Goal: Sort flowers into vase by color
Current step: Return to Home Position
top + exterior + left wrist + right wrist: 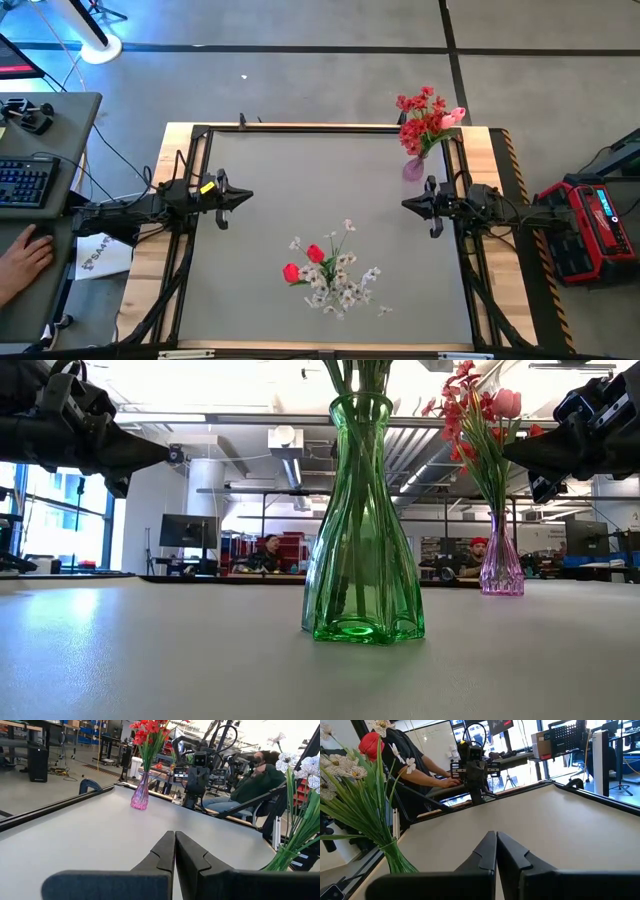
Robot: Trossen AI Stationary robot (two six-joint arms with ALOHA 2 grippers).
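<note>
- Step in hand, as judged: return to the rest pose. Both arms sit at opposite table edges and neither carries anything.
- Left gripper (243,197): at the left side of the table (270,160), pointing toward the centre. Its fingers are pressed together and empty.
- Right gripper (408,204): at the right side, just beside the violet vase (414,168). Its fingers are pressed together and empty.
- Violet vase: upright near the far right corner. It holds the red blossom clusters (420,108) and the pink tulips (455,117), whose count is not clear.
- Green vase (362,540): upright toward the near middle of the table. It holds the white sprays (345,290) and 2 red tulips (315,253).
- Progress, as judged: every flower in view stands in a vase, so placing looks finished. However, 2 red tulips share the green vase with the white sprays.
- Next move calls for: no grasp. The right arm must clear the violet vase and its overhanging blossoms while folding back.
</note>
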